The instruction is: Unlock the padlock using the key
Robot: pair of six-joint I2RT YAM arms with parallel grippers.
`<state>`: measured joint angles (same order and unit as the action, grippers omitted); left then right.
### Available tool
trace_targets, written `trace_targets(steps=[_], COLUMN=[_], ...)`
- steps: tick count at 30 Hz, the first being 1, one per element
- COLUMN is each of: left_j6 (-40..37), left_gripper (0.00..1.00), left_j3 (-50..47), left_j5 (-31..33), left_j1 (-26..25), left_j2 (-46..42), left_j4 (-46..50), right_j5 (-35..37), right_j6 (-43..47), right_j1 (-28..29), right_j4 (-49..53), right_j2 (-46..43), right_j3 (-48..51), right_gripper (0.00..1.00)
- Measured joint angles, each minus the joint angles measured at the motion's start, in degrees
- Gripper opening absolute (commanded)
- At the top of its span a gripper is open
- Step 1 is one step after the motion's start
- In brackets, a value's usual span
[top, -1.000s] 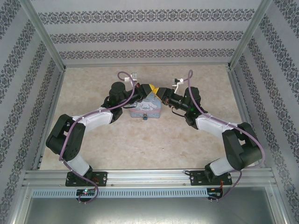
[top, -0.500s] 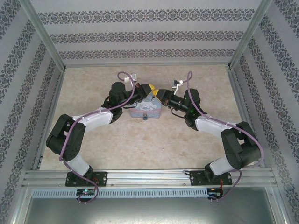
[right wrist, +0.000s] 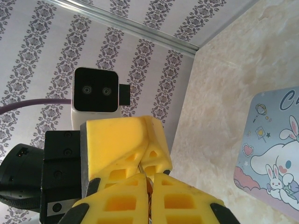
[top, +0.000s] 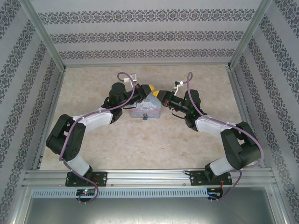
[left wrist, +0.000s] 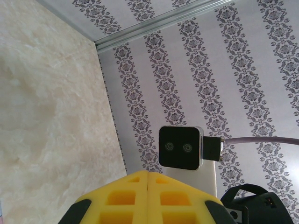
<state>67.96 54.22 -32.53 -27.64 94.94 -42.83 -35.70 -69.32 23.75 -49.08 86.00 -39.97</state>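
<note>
1. Left gripper (top: 148, 88) and right gripper (top: 160, 95) meet tip to tip in the top external view. They hang over the far end of the pastel-blue tin box (top: 142, 111), which lies on the marbled table (top: 140, 144). From this height the gap between either pair of yellow fingers cannot be read. The padlock (top: 145, 116) is a tiny dark thing at the box's near edge, on the side toward the arm bases and apart from both grippers.

2. In the left wrist view, the left gripper (left wrist: 147, 189) has its two yellow fingers pressed flat together along one seam, with nothing visible between them. Beyond them the right wrist camera (left wrist: 181, 148) faces back, in front of the patterned wall (left wrist: 233, 70).

3. In the right wrist view, the right gripper (right wrist: 149, 193) is pressed together too, leaving only a thin slit. A sliver shows in that slit, and I cannot tell what it is. The left gripper's tips sit just above, touching or nearly so. The tin box's cartoon-printed lid lies at the right.
</note>
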Motion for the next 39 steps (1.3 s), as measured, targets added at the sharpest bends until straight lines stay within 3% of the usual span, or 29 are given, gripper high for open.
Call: trace_targets(steps=[18, 19, 21, 24, 28, 39], left_j6=[0.70, 0.70, 0.66, 0.24, -1.88, -19.52], left_gripper=[0.00, 0.03, 0.25, 0.73, 1.00, 1.00], left_j3=[-2.47, -2.49, -2.49, -2.60, -2.80, 0.57], left_j5=[1.51, 1.55, 1.68, 2.99, 5.62, 14.36], left_j1=[-0.02, -0.04, -0.04, 0.02, 0.35, 0.76], left_j2=[-0.15, -0.15, -0.17, -0.94, -5.05, -16.22], left_j4=[-2.19, -2.19, -2.10, 0.07, 6.97, 38.88], right_j5=[0.46, 0.48, 0.66, 1.81, 2.38, 1.42], right_j6=[-1.33, -1.31, -1.31, -1.29, -1.20, 4.57], right_j1=[0.07, 0.07, 0.13, -0.07, -1.05, -4.50], right_j4=[1.20, 1.22, 1.20, 0.79, 0.90, 10.36], right_j2=[0.33, 0.33, 0.33, 0.31, -0.35, -2.60], right_j3=[0.09, 0.09, 0.13, 0.63, 3.15, 3.63], right_gripper=[0.00, 0.00, 0.00, 0.00, 0.00, 0.00])
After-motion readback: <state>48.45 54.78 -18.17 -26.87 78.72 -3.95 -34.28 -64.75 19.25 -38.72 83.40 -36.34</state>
